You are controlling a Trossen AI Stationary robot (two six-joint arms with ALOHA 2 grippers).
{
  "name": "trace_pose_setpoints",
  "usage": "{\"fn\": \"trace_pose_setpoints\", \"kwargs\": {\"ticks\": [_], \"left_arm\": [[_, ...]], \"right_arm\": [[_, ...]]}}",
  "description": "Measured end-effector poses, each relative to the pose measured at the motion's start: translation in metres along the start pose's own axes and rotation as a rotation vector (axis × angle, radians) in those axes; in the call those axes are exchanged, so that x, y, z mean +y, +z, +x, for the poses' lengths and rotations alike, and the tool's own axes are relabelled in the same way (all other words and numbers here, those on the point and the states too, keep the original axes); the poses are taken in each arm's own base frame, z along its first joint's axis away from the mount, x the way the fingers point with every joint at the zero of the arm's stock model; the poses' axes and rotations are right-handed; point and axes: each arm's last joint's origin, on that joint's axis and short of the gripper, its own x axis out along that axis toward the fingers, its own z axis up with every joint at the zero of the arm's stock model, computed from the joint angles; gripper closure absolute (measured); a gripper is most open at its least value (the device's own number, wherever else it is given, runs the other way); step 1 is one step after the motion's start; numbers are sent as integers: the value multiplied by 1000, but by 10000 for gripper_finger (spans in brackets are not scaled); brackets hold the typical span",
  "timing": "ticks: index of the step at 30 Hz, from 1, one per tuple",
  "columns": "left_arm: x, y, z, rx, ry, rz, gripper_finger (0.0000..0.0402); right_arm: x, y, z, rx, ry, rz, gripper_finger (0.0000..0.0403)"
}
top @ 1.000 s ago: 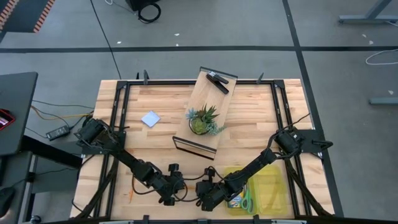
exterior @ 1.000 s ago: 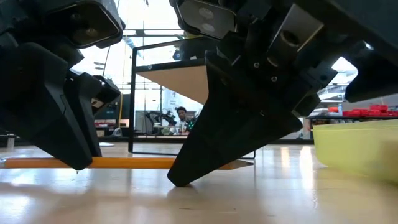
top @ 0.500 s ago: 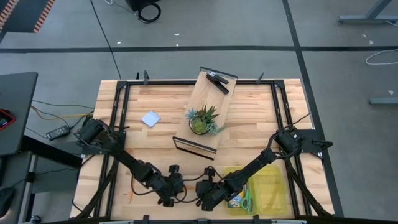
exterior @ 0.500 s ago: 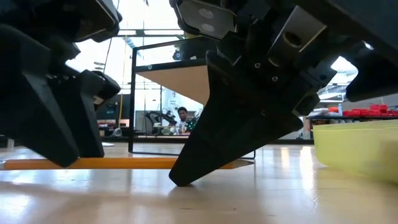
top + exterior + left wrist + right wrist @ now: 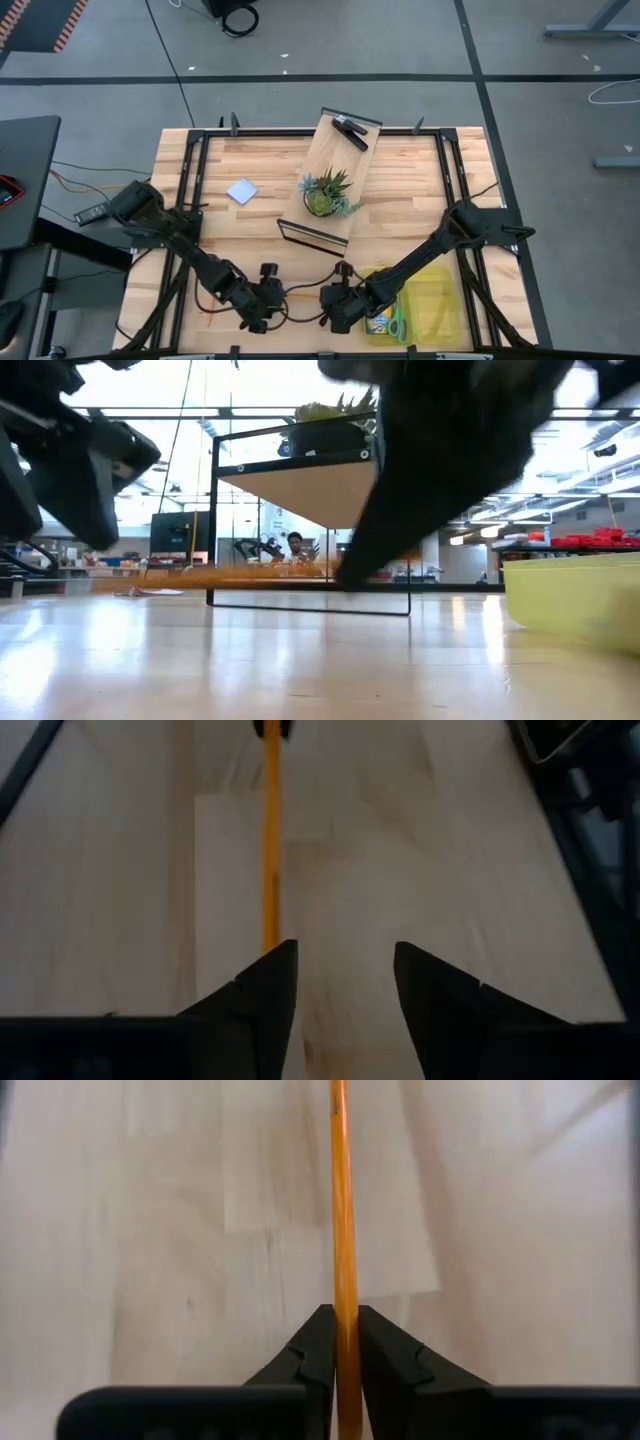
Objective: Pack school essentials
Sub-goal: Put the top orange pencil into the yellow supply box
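An orange pencil (image 5: 300, 293) hangs level between my two grippers near the table's near edge; it shows as a blurred orange streak (image 5: 230, 573) in the low view. My right gripper (image 5: 328, 300) is shut on it. My left gripper (image 5: 268, 298) stands open at the pencil's other end, which runs past one finger (image 5: 270, 970). The yellow-green crayon box (image 5: 378, 322) and the green-handled scissors (image 5: 398, 322) lie in a yellow bin (image 5: 440, 300). The pale pad (image 5: 242, 190) lies flat on the table's left half. My right gripper (image 5: 341, 1335) pinches the orange pencil (image 5: 340, 1295) between its two fingers, near the pencil's right-hand end. The fingers slant down from the table's right, and the pencil runs on ahead of them toward the left gripper. It is lifted clear of the table, about level. My left gripper (image 5: 335, 955): I cannot tell whether its finger touches the pencil's end (image 5: 270, 920).
A slanted wooden board in a black frame (image 5: 330, 170) stands mid-table and carries a spiky potted plant (image 5: 327, 192) and a black clip-like object (image 5: 350, 130). The yellow bin's wall (image 5: 570, 600) stands close on the right. A person shows in the room far behind.
My right gripper has risen, shut on the pencil, and lifted it clear of the table, where it lay a second ago. My left gripper has also risen and drawn back toward the table's left.
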Motion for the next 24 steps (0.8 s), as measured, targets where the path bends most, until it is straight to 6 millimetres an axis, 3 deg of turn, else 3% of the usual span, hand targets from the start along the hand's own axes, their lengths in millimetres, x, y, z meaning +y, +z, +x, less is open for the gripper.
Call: {"fn": "trace_pose_setpoints", "kwargs": {"ticks": [14,24], "left_arm": [[16,15,-59,-2,4,-71,296],[23,17,-80,-3,3,-102,330]], "right_arm": [[-29,26,-116,47,75,183,360],[-46,16,-173,321,209,477,360]]}}
